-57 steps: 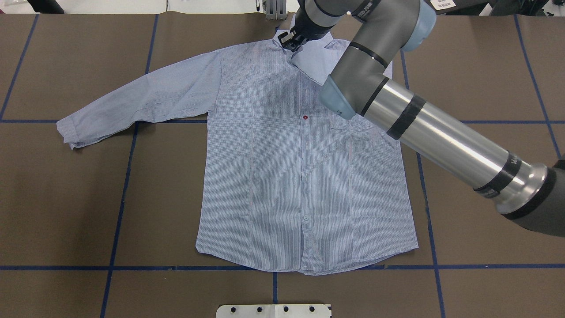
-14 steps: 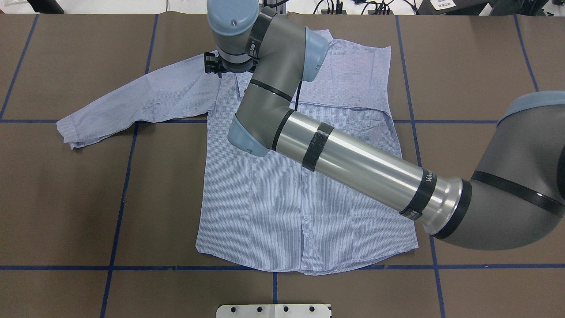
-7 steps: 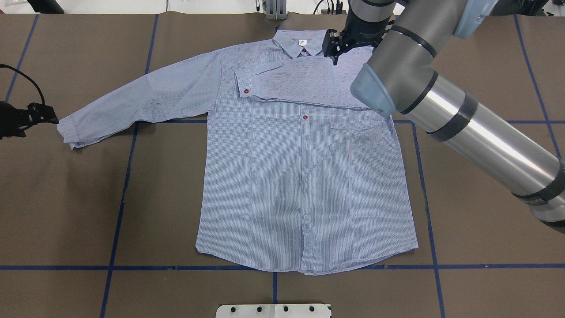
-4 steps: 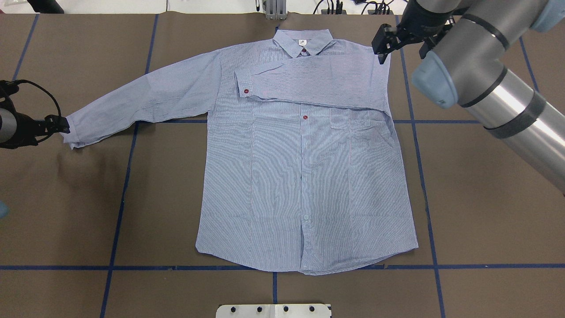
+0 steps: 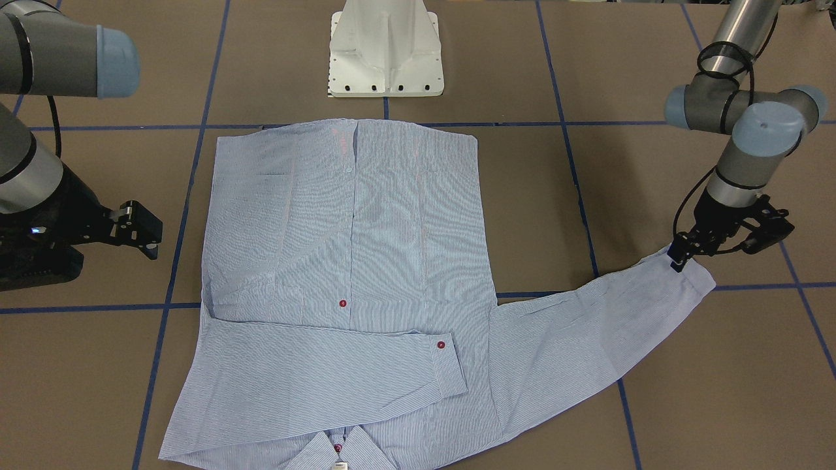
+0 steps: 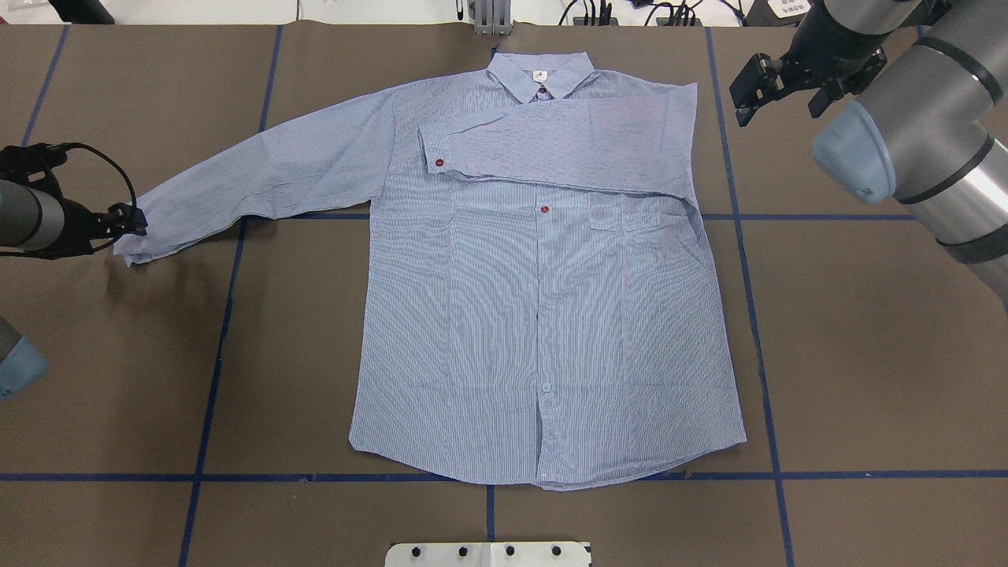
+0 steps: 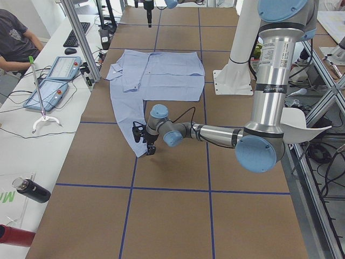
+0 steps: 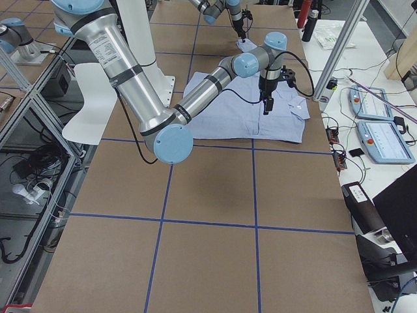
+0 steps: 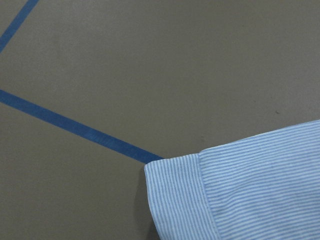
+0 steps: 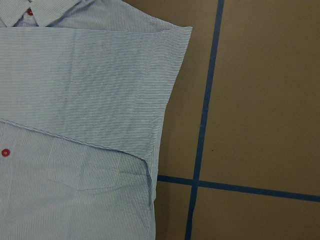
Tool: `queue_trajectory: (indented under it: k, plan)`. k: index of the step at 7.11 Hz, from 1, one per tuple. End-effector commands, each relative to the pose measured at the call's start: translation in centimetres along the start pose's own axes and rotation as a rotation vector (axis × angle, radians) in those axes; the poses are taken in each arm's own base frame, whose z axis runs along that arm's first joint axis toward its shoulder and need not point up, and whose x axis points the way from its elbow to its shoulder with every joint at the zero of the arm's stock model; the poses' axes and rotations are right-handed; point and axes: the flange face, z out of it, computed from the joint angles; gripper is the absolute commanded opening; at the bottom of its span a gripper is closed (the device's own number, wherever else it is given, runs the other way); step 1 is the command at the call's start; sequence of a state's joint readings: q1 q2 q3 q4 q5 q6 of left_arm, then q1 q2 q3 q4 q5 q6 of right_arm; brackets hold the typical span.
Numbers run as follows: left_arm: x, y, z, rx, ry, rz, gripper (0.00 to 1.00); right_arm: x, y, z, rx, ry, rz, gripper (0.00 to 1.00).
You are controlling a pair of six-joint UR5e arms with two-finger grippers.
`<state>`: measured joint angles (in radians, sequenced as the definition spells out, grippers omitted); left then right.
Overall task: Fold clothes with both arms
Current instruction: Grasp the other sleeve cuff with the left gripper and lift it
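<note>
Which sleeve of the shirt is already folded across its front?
The sleeve on the robot's right, lying across the front below the collar; the other sleeve stretches straight out on the table.

Left view: a printed label on the arm tube, green lettering at the lower left.

Light: bright, even, diffuse from above; no hard-edged shadows anywhere.

Overhead view: a faint soft shadow lies on the counter (image 6: pixel 185 272) just beside the left claw (image 6: pixel 132 222), toward the robot. A white glare streak runs along the silver tube of the right arm (image 6: pixel 986 179) behind the right claw (image 6: pixel 776 94).

Moiré rings ripple over the shirt (image 6: pixel 535 315) stripes in the overhead and front views.

Wrist views are sharp. The left wrist view shows a thin dark shadow under the cuff (image 9: pixel 180 200) edge.
</note>
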<state>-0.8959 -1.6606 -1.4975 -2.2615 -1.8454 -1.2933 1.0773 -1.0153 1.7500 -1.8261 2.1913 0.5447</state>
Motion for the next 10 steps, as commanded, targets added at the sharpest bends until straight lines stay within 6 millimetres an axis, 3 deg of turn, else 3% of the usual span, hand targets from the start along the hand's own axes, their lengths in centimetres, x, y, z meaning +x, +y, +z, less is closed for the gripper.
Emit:
queue_trajectory:
  k: [1,3,5,7,8,10]
  plan:
    - [0.3,0.5,0.3,-0.004,-0.001,0.008,0.73,0.4,0.6,0.2,-0.002,0.000,-0.002,1.00]
    - [0.2,0.6,0.4,-0.006,-0.003,0.010,0.61,0.8,0.9,0.3,-0.003,0.001,-0.001,1.00]
    - [0.4,0.5,0.3,-0.004,-0.002,0.011,0.51,1.8,2.7,0.5,-0.006,0.000,0.003,1.00]
    - [0.5,0.5,0.2,-0.002,0.001,0.011,0.20,2.4,3.7,0.7,-0.011,0.002,0.007,1.00]
    - [0.8,0.5,-0.1,-0.002,0.006,0.013,0.00,2.9,4.4,1.3,-0.023,0.006,0.015,1.00]
    - [1.4,0.4,-0.3,-0.009,0.012,0.016,0.00,4.3,7.5,2.8,-0.052,0.018,0.016,1.00]
